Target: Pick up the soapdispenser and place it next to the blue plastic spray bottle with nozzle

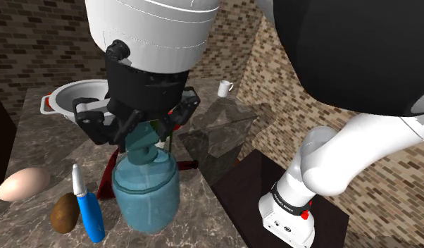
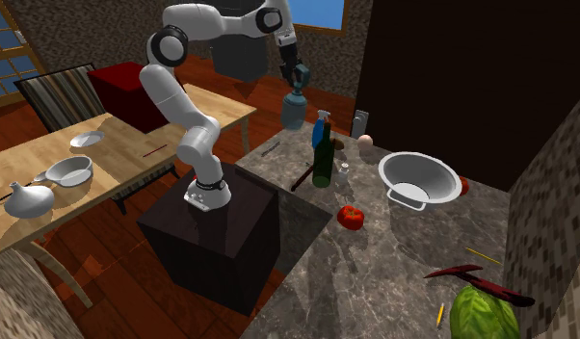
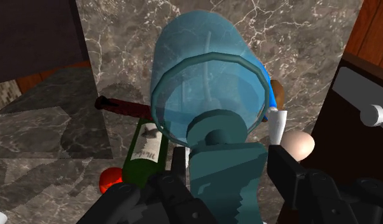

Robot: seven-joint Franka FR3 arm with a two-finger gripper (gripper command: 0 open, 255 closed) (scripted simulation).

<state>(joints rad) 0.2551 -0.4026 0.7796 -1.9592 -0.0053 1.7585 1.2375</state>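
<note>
gripper (image 1: 141, 134) clamped tight on soap dispenser (image 1: 146, 190) pump, left of centre in shoulder view. blue spray bottle (image 1: 89, 211) close by, lower left. egg (image 1: 23, 184) far left.

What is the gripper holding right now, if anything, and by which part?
The gripper holds the bluish translucent soap dispenser, its fingers closed on either side of the teal pump head at the top.

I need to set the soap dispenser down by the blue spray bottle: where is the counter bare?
Bare counter lies between the green bottle, the tomato and the stand-side edge. Around the spray bottle, the egg and green bottle crowd it.
</note>
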